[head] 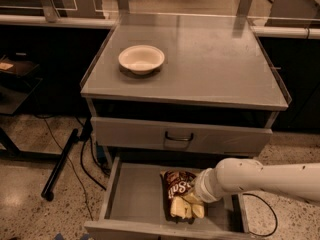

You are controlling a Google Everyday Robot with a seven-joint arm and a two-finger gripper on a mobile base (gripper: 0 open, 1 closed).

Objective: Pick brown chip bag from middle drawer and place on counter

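The brown chip bag (pixel 176 186) lies on the floor of the open middle drawer (pixel 131 198), its pale yellow end toward the drawer's front. My gripper (pixel 187 206) comes in from the right on a white arm (pixel 260 179) and sits over the bag's near end, its pale fingers (pixel 180 207) on the bag. The counter (pixel 215 64) is the grey cabinet top above.
A white bowl (pixel 141 59) stands on the counter's left part. A shut upper drawer front with a dark handle (pixel 178 137) sits above the open drawer. Cables and a black stand leg (pixel 60 164) lie on the floor to the left.
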